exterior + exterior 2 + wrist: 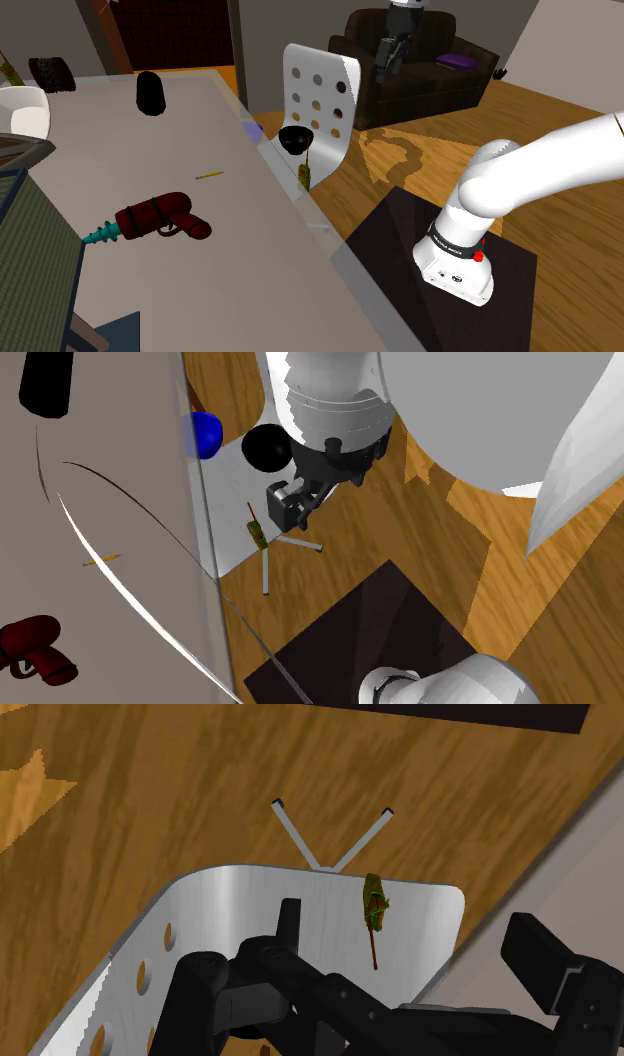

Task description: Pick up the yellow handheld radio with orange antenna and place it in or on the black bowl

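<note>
A small olive-yellow radio (305,172) (257,531) (375,902) with a thin dark orange-red antenna lies on the seat of a white chair (325,90) (240,904), near the seat's front edge. The black bowl (296,138) (266,448) stands on the same seat, a little behind the radio toward the backrest. My black gripper (389,55) (289,504) (410,939) hangs well above the seat, open, with nothing between its fingers. In the wrist view the radio lies far below, between the two fingers.
The grey table (180,300) beside the chair carries a dark red drill with a teal bit (155,220) (35,647), a black cylinder (151,92) and a pencil (208,176). A blue ball (205,434) sits at the table's edge by the bowl. A brown sofa (440,80) stands behind.
</note>
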Robot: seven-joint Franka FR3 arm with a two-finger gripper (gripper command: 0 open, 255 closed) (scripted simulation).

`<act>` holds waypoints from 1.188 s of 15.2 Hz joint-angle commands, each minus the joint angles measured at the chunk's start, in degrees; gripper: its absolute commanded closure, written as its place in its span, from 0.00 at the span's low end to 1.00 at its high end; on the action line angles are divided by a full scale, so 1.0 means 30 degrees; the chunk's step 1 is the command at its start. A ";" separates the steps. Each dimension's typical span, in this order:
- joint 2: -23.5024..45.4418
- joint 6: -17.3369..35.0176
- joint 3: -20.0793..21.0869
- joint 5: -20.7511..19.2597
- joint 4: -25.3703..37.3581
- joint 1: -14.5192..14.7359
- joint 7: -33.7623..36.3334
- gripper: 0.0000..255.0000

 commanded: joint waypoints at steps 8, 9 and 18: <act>0.0695 0.5356 0.0300 0.0132 -0.3944 0.0186 0.0917 0.00; 0.0938 0.6160 0.0343 0.0140 -0.4402 0.0218 0.1050 0.00; 0.4924 1.3823 0.0813 0.0056 -0.7156 0.0427 0.2326 0.00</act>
